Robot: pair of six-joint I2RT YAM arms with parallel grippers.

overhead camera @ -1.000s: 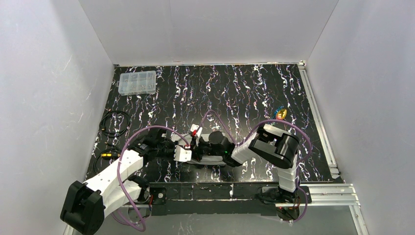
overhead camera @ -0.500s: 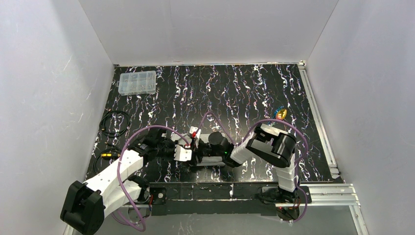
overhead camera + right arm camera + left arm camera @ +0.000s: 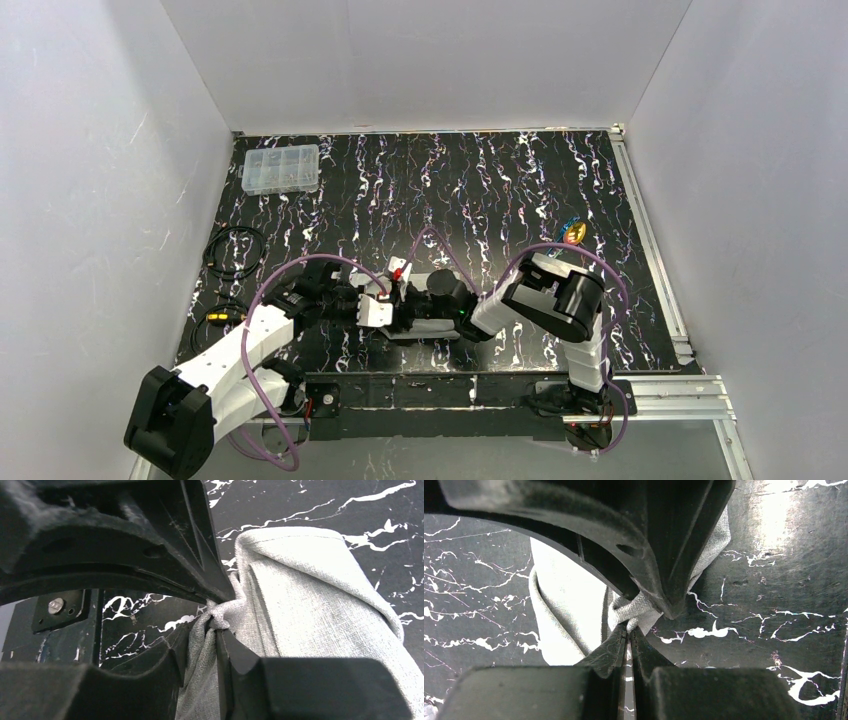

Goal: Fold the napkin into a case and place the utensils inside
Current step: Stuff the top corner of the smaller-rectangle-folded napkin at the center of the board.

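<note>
Grey woven cloth lies at the near middle of the worktop point(image 3: 480, 190). This is the napkin point(image 3: 310, 605), close to the near edge, where the two arms lean in from either side and meet tip to tip over it. From above, only a pale strip of it shows beneath them.

The left claw point(image 3: 629, 630) is pressed together with barely a slit between its fingers, and a gathered fold of the napkin is nipped at their tips. The right claw point(image 3: 202, 635) faces it from the opposite side. Its fingers stand a little apart, and a bunched ridge of the same cloth fills the gap from side to side, so it is clamped on the napkin as well. The two grips sit just beside each other on one small crumpled knot of fabric.

Past that knot the napkin lies in layers, with one rolled-over edge curving across the flatter layer below. The rest lies on the black, white-veined surface.

Farther back and to the right, well apart from the cloth, the utensils point(image 3: 573, 233) lie together, gold and blue. On the left lie coils of black cable point(image 3: 235, 250), and in the far left corner sits a clear compartment box point(image 3: 281, 168).
</note>
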